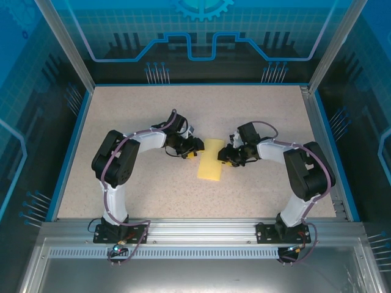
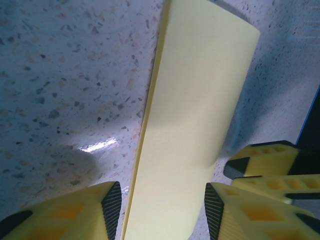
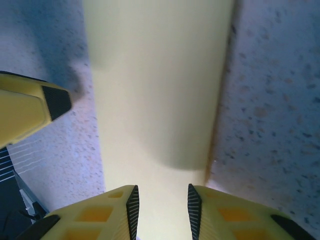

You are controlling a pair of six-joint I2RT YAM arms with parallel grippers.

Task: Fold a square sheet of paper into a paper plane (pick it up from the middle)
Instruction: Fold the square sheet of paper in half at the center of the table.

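Lying folded, square sheet of paper (image 1: 211,160) between left gripper (image 2: 160,197), spread wide astride it, and right gripper (image 3: 161,200), parted narrowly.

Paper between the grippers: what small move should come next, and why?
Probably lower the left gripper and press the paper's raised long side flat. The paper lies on the table as a narrow doubled strip. In the left wrist view one long side casts a shadow, so the fold seems not yet flat. The left and right gripper stand open astride it.
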